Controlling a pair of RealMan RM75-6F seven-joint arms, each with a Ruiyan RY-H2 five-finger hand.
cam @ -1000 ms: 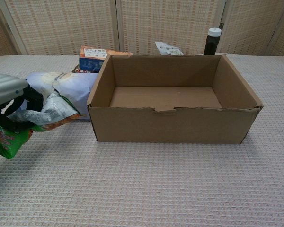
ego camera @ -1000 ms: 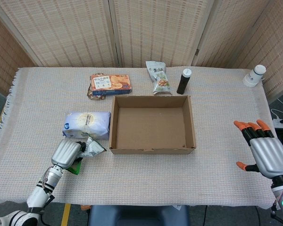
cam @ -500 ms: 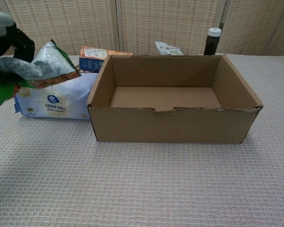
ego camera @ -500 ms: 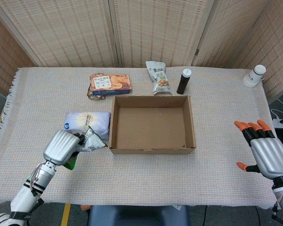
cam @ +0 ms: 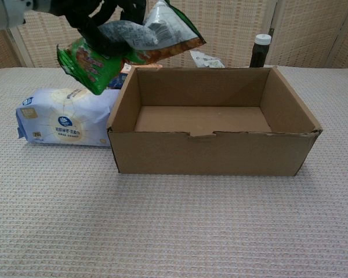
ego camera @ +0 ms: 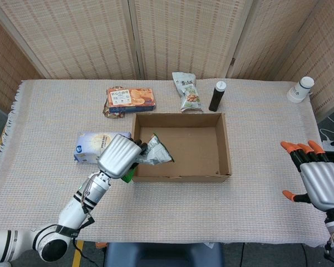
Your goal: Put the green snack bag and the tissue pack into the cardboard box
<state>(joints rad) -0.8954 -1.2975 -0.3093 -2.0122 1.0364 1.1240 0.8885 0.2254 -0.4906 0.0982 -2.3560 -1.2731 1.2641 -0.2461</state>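
Holding: the left hand point(ego camera: 118, 156) grips the green snack bag point(cam: 127, 41) by its middle, fingers wrapped around the crumpled foil — a grasp that leaves both ends free to hang.
Bag position: lifted clear of the table, above the left wall of the cardboard box point(ego camera: 180, 146); in the chest view its far end reaches over the open cavity while the green end hangs outside, toward 9 o'clock.
Why so high: judging by the chest view, the bag rides above the rim so it can pass the wall without catching.
Step in hand: carrying the bag in; release over the bare box floor looks like what comes next.
Tissue pack point(ego camera: 93, 147): lying flat on the cloth at 9 o'clock from the box, just beside its left wall — not yet picked up.
Right hand point(ego camera: 317, 179): holding nothing, fingers spread, well apart from the box at 3 o'clock; it seems parked out of the way.
Beyond the box: an orange snack box point(ego camera: 129, 98) at 11 o'clock, a pale snack pouch point(ego camera: 187, 92) and a dark bottle point(ego camera: 216, 96) near 12 to 1 o'clock.
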